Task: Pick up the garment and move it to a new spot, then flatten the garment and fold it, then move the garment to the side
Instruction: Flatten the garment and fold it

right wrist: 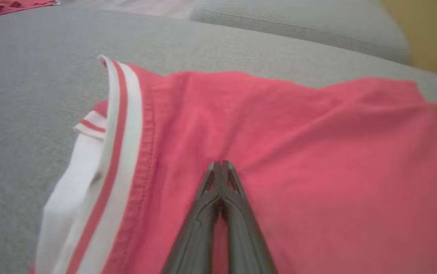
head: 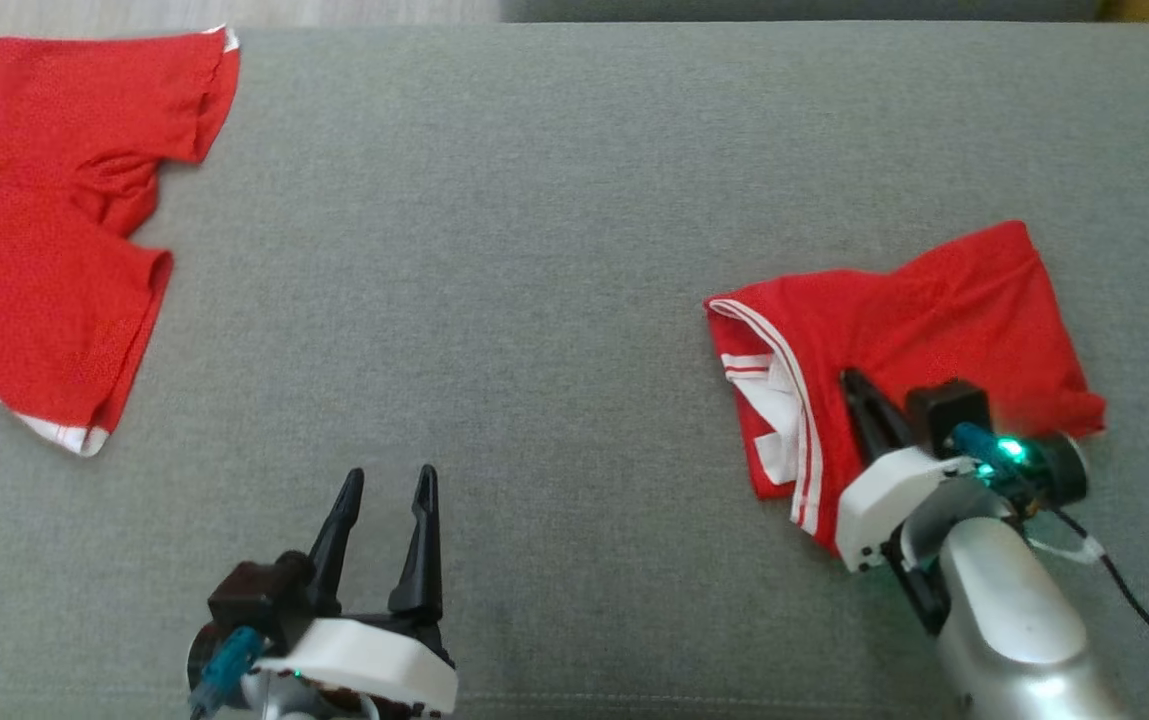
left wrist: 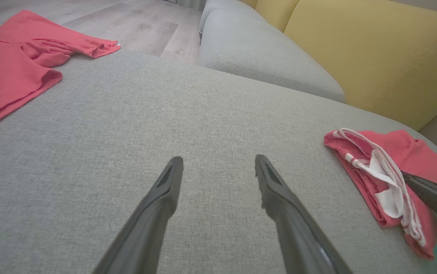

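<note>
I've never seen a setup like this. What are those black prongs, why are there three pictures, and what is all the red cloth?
It is a two-armed robot working over a grey sofa cushion. The black prongs are its fingers. One picture looks down from its head; the other two come from cameras on each wrist. The left gripper is open over bare cushion. The right gripper has pinched shut on the folded red garment with white trim, a pucker of cloth at its tips. A second red garment lies spread at the cushion's far left edge.

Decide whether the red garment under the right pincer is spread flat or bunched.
Bunched: the red garment lies crumpled in folds, its white striped band doubled over.
</note>
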Motion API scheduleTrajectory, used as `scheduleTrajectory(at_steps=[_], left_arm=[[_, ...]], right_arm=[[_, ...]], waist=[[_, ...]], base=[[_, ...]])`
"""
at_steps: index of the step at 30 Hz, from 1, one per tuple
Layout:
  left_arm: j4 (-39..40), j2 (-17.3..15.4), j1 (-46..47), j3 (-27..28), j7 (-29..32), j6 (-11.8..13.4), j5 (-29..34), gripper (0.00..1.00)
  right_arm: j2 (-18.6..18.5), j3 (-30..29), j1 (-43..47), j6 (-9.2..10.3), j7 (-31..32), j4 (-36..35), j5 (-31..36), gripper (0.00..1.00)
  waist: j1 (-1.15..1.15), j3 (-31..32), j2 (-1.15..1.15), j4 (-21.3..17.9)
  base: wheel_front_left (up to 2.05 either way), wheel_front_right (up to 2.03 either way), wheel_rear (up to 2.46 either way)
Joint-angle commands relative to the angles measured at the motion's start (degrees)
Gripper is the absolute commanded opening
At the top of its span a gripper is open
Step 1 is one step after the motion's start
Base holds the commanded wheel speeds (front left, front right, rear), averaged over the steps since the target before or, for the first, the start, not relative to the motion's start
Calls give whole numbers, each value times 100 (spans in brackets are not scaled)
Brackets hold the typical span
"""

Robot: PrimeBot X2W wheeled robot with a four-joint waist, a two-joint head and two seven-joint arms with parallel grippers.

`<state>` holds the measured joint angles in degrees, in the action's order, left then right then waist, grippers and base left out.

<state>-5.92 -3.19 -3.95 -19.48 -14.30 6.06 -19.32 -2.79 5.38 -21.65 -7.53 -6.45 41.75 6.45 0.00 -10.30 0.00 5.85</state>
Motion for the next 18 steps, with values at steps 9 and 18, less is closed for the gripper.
scheduleTrajectory(at_steps=[9,18], left_arm=[[71,31,216,115,-70,9,-27,100],[6,31,97,160,-70,27,-42,100]], right_arm=[[-10,1306,-389,4,119,97,-989,0],[-9,1588,-277,4,-290,-98,-1654,0]], waist=[[0,34,0,123],[0,341,0,64]], base=[[0,0,0],[0,0,0]])
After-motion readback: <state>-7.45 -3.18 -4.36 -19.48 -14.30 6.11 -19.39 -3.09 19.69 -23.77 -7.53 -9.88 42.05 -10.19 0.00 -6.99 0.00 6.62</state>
